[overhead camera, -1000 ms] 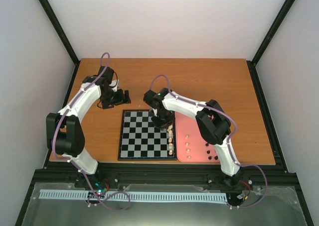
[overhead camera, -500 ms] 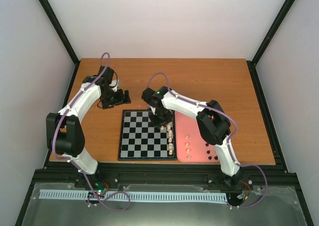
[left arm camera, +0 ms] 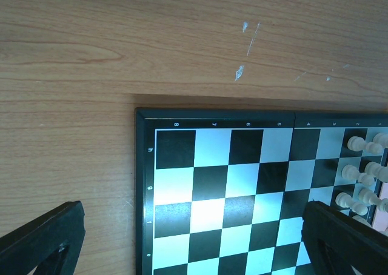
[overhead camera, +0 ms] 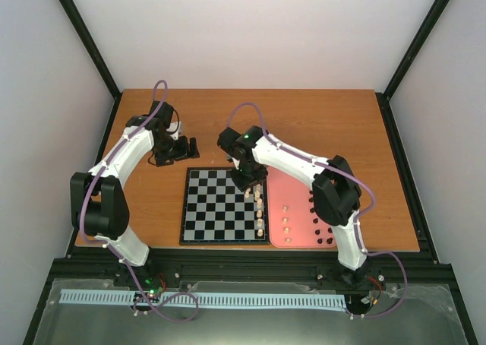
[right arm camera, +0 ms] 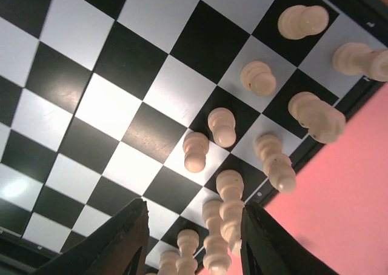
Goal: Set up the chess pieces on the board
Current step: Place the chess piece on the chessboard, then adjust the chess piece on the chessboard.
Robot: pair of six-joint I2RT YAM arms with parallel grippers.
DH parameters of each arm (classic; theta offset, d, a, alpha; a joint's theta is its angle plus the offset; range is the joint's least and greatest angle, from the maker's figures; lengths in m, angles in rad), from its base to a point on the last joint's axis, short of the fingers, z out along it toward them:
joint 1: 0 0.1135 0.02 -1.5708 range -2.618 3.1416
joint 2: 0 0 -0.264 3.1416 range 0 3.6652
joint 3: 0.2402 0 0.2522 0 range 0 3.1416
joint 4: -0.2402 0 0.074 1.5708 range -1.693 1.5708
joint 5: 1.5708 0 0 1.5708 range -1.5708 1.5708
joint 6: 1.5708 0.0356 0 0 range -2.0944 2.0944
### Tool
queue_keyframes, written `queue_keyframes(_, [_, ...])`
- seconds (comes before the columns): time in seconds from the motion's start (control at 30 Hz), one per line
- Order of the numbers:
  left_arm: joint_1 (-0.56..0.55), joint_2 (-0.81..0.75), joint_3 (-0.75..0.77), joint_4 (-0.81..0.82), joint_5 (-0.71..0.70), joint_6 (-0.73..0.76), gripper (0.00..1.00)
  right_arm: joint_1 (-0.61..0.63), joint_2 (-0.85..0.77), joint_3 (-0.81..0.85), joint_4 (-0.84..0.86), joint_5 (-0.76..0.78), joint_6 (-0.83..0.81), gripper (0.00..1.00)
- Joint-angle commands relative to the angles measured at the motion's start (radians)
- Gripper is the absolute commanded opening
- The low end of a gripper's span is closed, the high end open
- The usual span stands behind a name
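Note:
The board [overhead camera: 220, 208] lies at the table's middle, with cream chess pieces [overhead camera: 260, 210] standing in its two right-hand columns. My right gripper [overhead camera: 254, 191] hangs over those columns near the board's far right part. In the right wrist view it [right arm camera: 194, 241] is open and empty, with several cream pieces [right arm camera: 221, 126] standing below and between its fingers [right arm camera: 118, 241]. My left gripper [overhead camera: 188, 149] rests open off the board's far left corner. In the left wrist view it [left arm camera: 194, 245] is wide open beside the board [left arm camera: 212, 208]. More cream pieces [overhead camera: 286, 219] and black pieces [overhead camera: 324, 232] lie on the tray.
A pink tray [overhead camera: 300, 193] lies against the board's right edge. Bare wooden table [overhead camera: 319, 125] stretches behind the board and tray. Black frame posts stand at the table's corners.
My right arm's elbow has swung to the right and its gripper has shifted slightly over the board's right columns. The left arm has not moved.

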Motion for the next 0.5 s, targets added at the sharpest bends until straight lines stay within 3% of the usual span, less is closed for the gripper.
queue_keyframes(0.0, [-0.005,-0.002,0.017,0.011,0.009,-0.009,1.0,0.006,-0.056,0.004,-0.018,0.024,0.017,0.42])
queue_keyframes(0.17, [-0.006,-0.012,0.01,0.011,0.006,-0.01,1.0,0.009,-0.031,0.033,-0.002,-0.033,0.007,0.36])
queue_keyframes(0.47, [-0.005,-0.019,0.008,0.007,0.001,-0.006,1.0,0.024,0.043,0.075,0.029,-0.06,-0.03,0.35])
